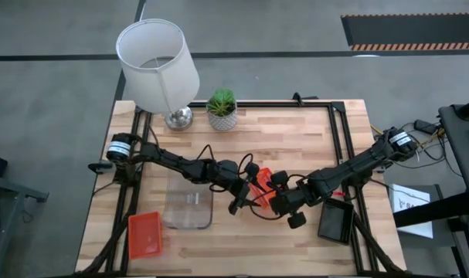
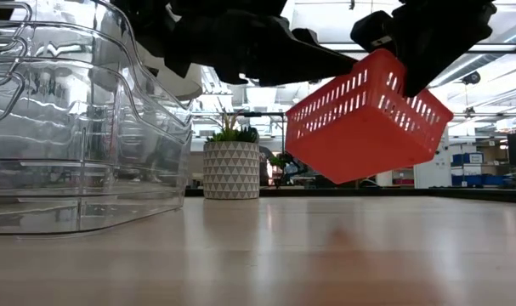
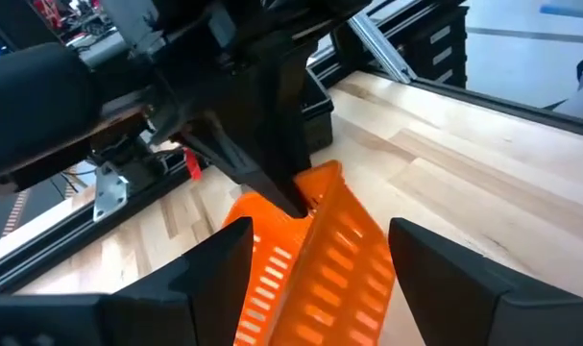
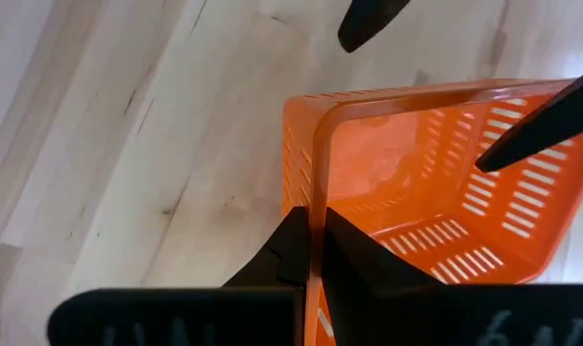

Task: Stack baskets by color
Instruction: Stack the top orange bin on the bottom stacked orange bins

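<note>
An orange slotted basket (image 2: 368,119) hangs tilted above the middle of the table, with my right gripper (image 4: 315,226) shut on it. My left gripper (image 3: 320,228) is open beside it. One of its fingers (image 4: 541,125) reaches over the basket's inside. The other finger (image 4: 368,19) is outside the far wall. I see no touch. Another orange basket (image 1: 144,234) lies flat at the near left. Nested clear baskets (image 1: 189,210) stand beside it. A black basket (image 1: 336,220) rests at the near right. My right gripper pinches the top rim of one wall (image 4: 318,173) of the orange basket between its two fingers, a little way from a corner, one finger inside and one outside. The fingers slant down from the table's right. The basket hangs tilted below them, clear of the table.
A white lampshade on a metal foot (image 1: 158,66) and a white plant pot (image 1: 222,112) stand at the far edge. Black rails (image 1: 350,154) run along the table's sides. Bare wood lies in the middle and far right.
</note>
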`<state>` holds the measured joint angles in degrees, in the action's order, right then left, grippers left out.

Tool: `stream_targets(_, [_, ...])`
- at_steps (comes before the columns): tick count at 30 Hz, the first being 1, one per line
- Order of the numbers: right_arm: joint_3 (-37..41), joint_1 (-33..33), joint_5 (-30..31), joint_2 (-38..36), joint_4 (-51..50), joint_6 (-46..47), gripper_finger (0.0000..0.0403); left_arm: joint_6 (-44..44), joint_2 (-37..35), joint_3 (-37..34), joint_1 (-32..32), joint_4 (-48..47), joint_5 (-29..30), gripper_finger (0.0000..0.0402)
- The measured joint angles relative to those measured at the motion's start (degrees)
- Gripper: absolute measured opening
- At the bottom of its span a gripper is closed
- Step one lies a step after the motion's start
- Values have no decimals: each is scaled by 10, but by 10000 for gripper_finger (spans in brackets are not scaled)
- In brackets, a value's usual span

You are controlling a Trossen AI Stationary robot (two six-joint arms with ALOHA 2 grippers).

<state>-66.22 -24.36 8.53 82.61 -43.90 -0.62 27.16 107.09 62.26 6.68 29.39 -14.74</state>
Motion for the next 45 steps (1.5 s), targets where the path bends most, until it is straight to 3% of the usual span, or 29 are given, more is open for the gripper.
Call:
stream_targets(13, [0, -1, 0, 0, 14, -40, 9, -23, 6, 2, -15, -16, -28, 162])
stream_targets(24, [0, -1, 7, 0, 11, -38, 23, -12, 6, 2, -14, -22, -39, 11])
stream_targets(36, [-54, -5, -3, -12, -42, 49, 148, 4, 3, 6, -4, -10, -43, 1])
stream_targets(45, [-89, -18, -11, -90, -45, 27, 184, 61, -25, 6, 18, -9, -49, 0])
